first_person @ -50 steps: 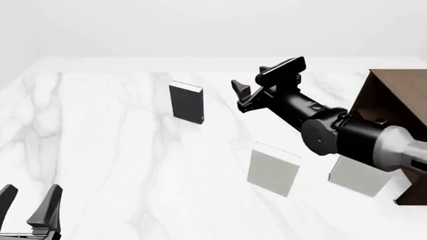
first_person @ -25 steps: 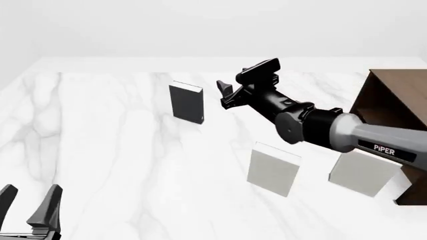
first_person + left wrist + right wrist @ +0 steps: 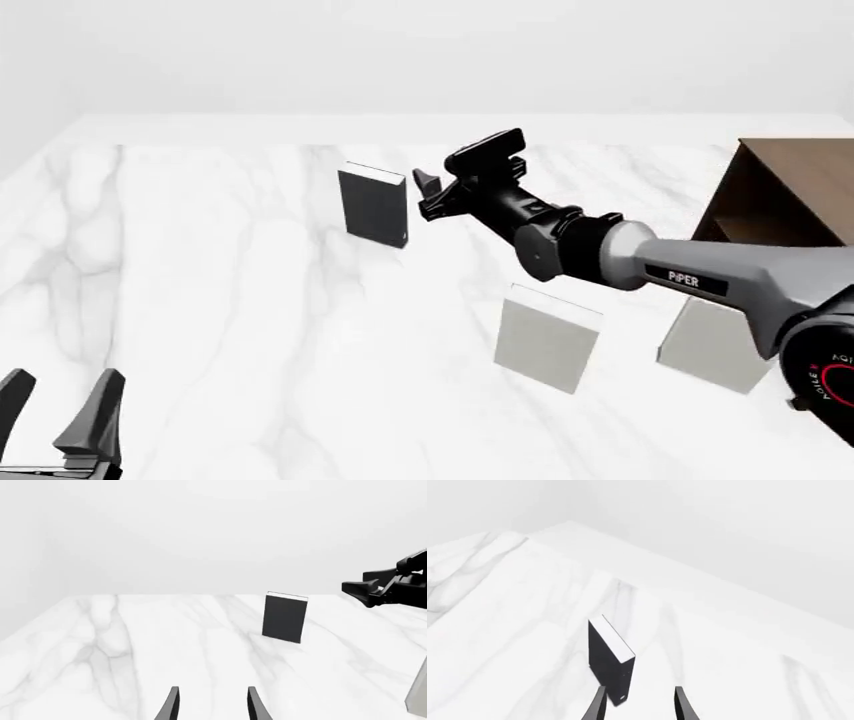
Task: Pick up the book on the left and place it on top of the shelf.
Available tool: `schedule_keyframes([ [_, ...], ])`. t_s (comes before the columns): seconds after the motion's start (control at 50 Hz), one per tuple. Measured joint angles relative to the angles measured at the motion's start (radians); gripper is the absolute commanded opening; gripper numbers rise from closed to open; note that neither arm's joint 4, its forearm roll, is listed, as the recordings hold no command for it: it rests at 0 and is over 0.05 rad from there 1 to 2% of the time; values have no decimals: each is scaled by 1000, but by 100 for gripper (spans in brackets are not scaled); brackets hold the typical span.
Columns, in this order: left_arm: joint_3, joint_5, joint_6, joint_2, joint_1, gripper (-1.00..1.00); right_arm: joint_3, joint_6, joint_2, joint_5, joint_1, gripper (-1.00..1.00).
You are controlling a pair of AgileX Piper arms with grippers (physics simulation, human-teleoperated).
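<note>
front view: the right gripper (image 3: 454, 180) hangs spread, empty, just right of the upright black book (image 3: 372, 205) on the marble table (image 3: 240, 300); the left gripper (image 3: 60, 415) rests spread, well apart.

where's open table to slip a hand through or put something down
Bare marble spans the table's left, between the black book and left hand. Crowded on the right: two pale books by the shelf, right hand close beside the black book.

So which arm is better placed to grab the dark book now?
The right. Its pincer is open just beside the upright book, while the left pincer sits far back at the table's near edge.
</note>
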Motion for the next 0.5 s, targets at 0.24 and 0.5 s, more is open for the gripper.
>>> schedule_keyframes([
  [0.24,0,0,0,0,0,100,-44,13,60,-9,15,100],
  [0.5,0,0,0,0,0,100,-82,20,113,-25,28,100],
])
